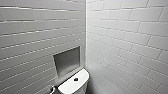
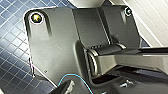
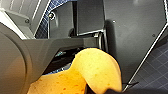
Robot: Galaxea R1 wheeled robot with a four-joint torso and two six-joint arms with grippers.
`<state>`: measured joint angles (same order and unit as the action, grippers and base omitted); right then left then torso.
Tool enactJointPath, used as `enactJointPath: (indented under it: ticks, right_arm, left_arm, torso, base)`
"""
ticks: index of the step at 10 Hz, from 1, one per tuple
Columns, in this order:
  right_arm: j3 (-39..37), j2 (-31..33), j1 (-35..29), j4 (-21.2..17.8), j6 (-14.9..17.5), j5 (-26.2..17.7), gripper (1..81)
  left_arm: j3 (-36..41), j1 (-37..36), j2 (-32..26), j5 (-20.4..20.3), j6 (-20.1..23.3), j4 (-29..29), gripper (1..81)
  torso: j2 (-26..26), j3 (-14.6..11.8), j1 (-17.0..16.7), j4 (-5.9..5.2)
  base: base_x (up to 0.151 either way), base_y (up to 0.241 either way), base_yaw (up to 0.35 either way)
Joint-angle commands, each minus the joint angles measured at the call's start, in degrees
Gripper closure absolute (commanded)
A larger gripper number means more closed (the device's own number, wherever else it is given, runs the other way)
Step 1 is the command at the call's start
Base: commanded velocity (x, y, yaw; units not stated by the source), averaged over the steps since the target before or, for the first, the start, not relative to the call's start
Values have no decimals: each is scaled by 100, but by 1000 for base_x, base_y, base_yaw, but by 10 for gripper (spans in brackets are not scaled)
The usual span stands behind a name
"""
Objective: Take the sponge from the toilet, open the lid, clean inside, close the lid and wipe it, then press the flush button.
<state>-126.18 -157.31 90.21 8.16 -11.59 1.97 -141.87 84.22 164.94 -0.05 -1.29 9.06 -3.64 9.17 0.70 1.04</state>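
1. The toilet [image 1: 80, 87] shows as its white tank with a flat, rounded top, set in a corner where two walls of pale grey tiles [image 1: 125, 37] meet.
2. The flush button [image 1: 75, 79], small, round and dark, sits in the middle of the tank top.
3. Just above the toilet and a little to its left, a rectangular niche [image 1: 67, 60] is sunk into the wall.
4. Beside the toilet's left side, low down, is a small metal fitting [image 1: 52, 89], too blurred to name.
5. The sponge [image 3: 97, 70] is orange and porous. It is off the toilet, close to the right wrist camera, bent into a fold with one end curled up.
6. The right gripper [image 3: 100, 90] is clamped on the sponge at the fold.
7. The left gripper [image 2: 65, 88] hangs over a floor of small dark blue tiles [image 2: 12, 50]; whether it is apart or together cannot be told.
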Motion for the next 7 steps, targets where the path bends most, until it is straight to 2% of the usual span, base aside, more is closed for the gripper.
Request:
enactJointPath:
  ticks: [1,4,6,7]
  right_arm:
    - [122,65,-156,11,8,-303,811]
    - [209,109,-148,-33,8,-241,811]
    - [605,373,-148,-25,8,-136,811]
    - [904,645,-156,-33,-1,75,811]
  left_arm:
    - [54,-191,-40,321,33,-44,10]
    - [98,-191,-66,330,33,-44,10]
    - [485,-217,-312,312,33,-36,10]
    - [810,-261,-540,312,24,-36,10]
  torso:
    - [0,0,0,0]
    - [0,0,0,0]
    - [0,0,0,0]
    - [0,0,0,0]
  base:
    - [0,0,0]
    - [0,0,0]
    - [0,0,0]
    - [0,0,0]
